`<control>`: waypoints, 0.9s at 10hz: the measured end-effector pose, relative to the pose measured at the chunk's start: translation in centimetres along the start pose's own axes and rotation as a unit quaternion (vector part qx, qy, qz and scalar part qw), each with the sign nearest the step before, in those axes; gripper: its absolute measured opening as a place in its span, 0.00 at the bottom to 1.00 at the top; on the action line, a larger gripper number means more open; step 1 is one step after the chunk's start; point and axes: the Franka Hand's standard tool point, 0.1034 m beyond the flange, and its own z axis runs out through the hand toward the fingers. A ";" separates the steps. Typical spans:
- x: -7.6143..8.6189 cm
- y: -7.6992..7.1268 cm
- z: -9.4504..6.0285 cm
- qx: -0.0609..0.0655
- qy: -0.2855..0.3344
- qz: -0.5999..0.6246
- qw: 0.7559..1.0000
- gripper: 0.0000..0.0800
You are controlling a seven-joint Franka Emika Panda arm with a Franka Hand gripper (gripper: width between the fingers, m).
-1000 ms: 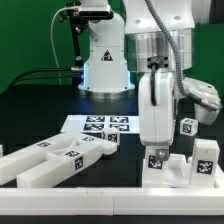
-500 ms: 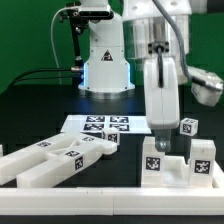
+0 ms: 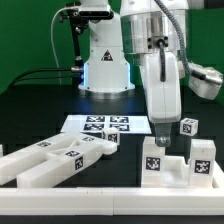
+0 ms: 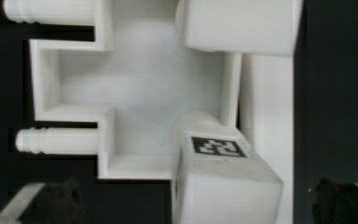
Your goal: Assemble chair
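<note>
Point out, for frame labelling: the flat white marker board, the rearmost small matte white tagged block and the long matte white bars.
marker board (image 3: 100,124): exterior view, tagged top face.
rearmost tagged block (image 3: 187,126): exterior view, tagged front face.
long bars (image 3: 48,158): exterior view, upper face.

Arm (image 3: 163,90) over chair panel (image 3: 180,168); bars (image 3: 50,160) at exterior view's left.

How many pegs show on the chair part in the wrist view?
2: one peg near the tagged block, another peg cut off at the picture's edge. Others may be out of frame.
</note>
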 end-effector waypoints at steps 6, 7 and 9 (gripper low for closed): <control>-0.1 1.8 -1.3 0.025 0.014 -0.334 0.942 0.81; 0.0 1.7 -1.3 0.025 0.016 -0.375 0.927 0.81; 0.0 1.8 -1.3 0.023 0.017 -0.430 0.903 0.81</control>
